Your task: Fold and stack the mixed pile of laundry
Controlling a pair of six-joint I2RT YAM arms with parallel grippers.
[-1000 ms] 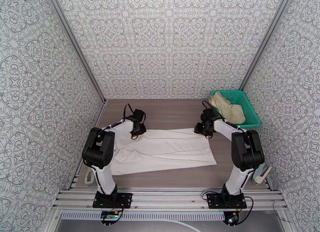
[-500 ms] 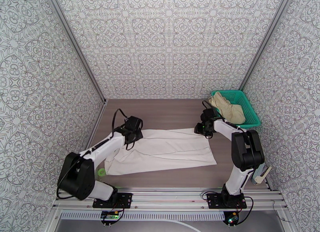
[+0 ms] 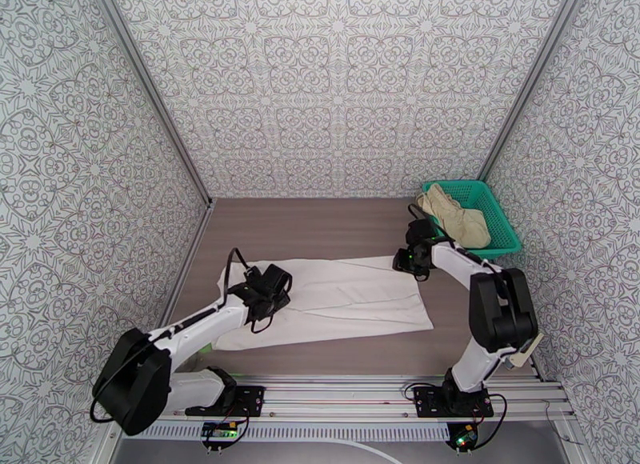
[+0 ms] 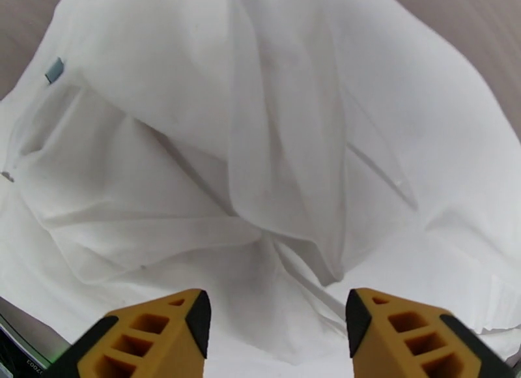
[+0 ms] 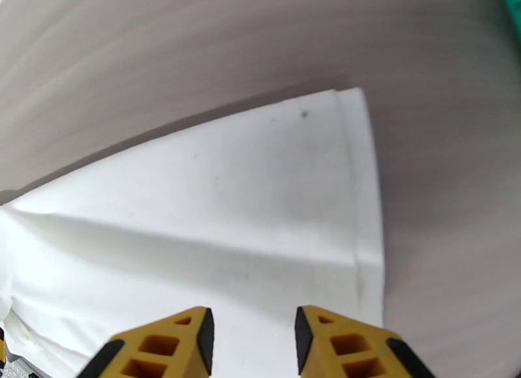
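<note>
L jaws newly apart; T-shirt [image 3: 344,298] long axis L-R, hem R.

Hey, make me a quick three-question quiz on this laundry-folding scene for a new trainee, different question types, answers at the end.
1. True or false: the beige shorts lie in the green basket.
2. Multiple choice: the left gripper is A) shut on the basket rim, B) open over the white T-shirt, C) holding the shorts.
3. Short answer: which arm's gripper is at the T-shirt corner nearest the basket?
Key: 1 true. 2 B. 3 The right gripper.
</note>
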